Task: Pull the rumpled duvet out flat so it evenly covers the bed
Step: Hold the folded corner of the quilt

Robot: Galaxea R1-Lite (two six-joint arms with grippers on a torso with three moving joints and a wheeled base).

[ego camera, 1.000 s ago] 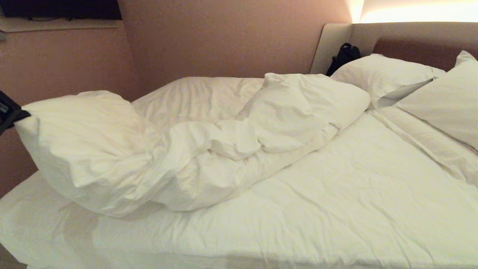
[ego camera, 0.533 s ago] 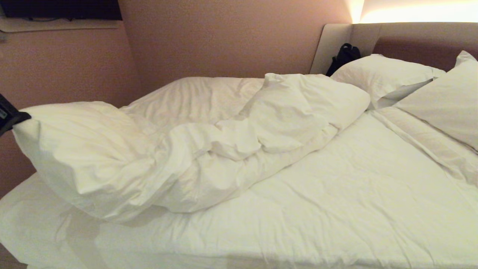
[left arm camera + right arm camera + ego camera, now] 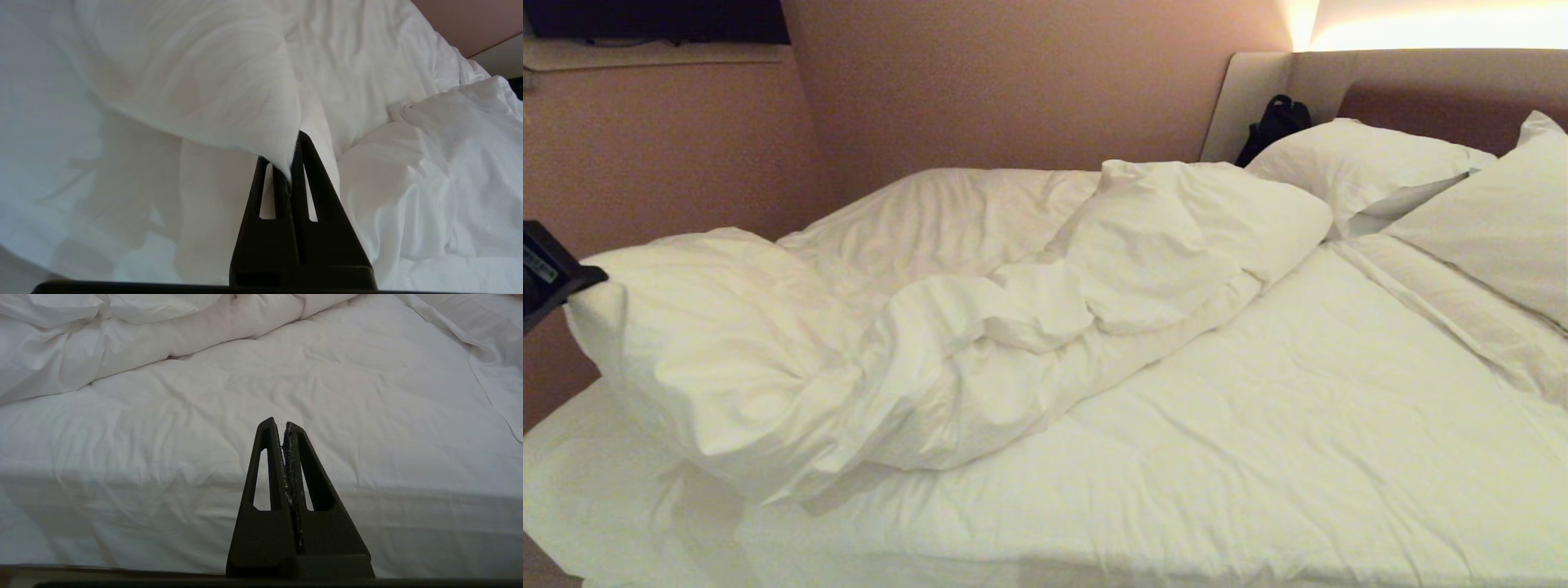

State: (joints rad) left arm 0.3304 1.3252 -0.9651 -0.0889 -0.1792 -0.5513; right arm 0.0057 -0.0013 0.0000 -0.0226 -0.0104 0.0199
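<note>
The duvet (image 3: 1029, 302) lies rumpled in a thick diagonal roll across the middle of the bed (image 3: 596, 498). Its left corner (image 3: 686, 327) is lifted off the mattress. My left gripper (image 3: 592, 278) at the far left edge of the head view is shut on that corner. In the left wrist view the white cloth (image 3: 196, 73) is pinched between the black fingers of the left gripper (image 3: 286, 151) and hangs from them. My right gripper (image 3: 280, 424) is shut on nothing and hangs still, short of the bed's near edge.
Two white pillows (image 3: 1364, 167) (image 3: 1503, 212) rest against the padded headboard (image 3: 1421, 82) at the right. A black bag (image 3: 1274, 122) sits in the corner behind them. A pink wall (image 3: 645, 163) runs close along the bed's far side.
My left gripper has sunk and shifted slightly right with the duvet corner. The lifted fold now hangs lower and reaches nearer the front edge. The right arm is still.
</note>
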